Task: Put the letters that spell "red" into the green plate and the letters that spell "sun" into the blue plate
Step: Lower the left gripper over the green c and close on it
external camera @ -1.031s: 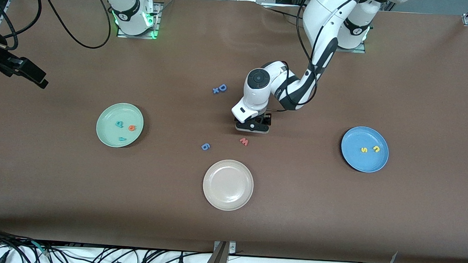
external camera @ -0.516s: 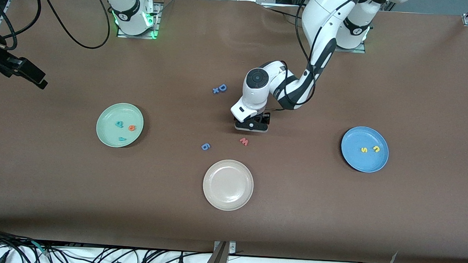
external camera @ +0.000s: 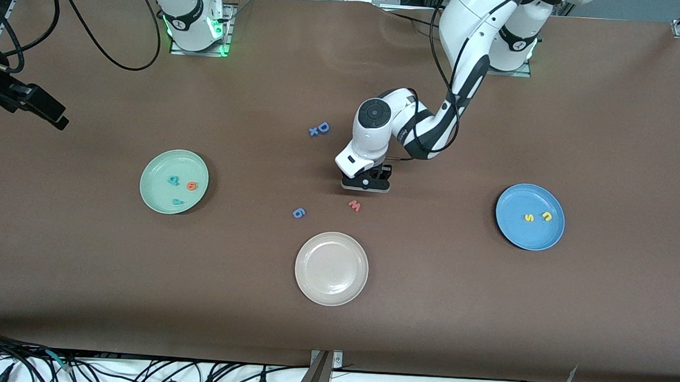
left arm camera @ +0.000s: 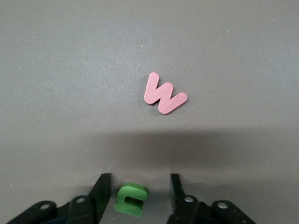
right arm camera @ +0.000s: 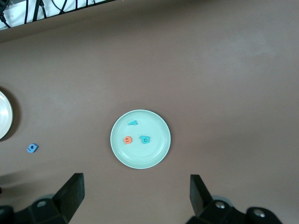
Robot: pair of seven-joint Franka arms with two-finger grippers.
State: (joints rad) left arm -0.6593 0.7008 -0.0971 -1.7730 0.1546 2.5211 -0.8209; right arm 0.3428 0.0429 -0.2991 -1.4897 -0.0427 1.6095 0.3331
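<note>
My left gripper [external camera: 366, 183] is down at the table's middle. Its jaws are open and straddle the green "u"/"n" letter [left arm camera: 131, 199], which lies flat. Neither finger is against the letter and a gap shows at each finger. The blue plate [external camera: 516, 233], toward the left arm's end, holds a yellow "s" [external camera: 528, 217] and a yellow "u" [external camera: 546, 216]. Inside the green plate [external camera: 160, 169], toward the right arm's end, lie two teal letters [external camera: 173, 179] and an orange "e" [external camera: 191, 185]. High over the green plate [right arm camera: 154, 154], my right gripper [right arm camera: 135, 186] waits open and empty.
A pink "w" [external camera: 355, 205] lies just nearer the front camera than the left gripper. A blue "6" [external camera: 298, 213] sits beside it, and a beige plate [external camera: 331, 268] nearer still. A blue "D" with a small cross [external camera: 321, 129] lies farther back.
The left gripper's fingers have drawn in from wide open toward the green letter. The right arm has not moved.
</note>
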